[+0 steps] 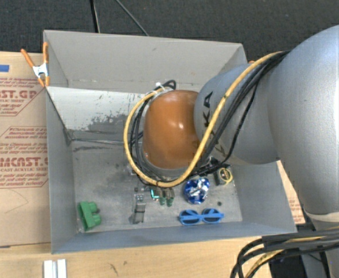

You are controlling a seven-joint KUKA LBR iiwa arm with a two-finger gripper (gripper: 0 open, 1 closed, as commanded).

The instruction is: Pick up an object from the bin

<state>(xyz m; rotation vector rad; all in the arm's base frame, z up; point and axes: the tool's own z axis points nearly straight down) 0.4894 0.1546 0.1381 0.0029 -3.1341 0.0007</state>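
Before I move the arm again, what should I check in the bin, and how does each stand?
1. Gripper holding anything: cannot tell, the orange cover hides it.
2. Green block, lower left of the bin, lies apart from the gripper: ok.
3. Blue two-loop piece lies free: ok.
4. Blue-and-white ball clear of the arm's cables: not ok, it lies right beside them.
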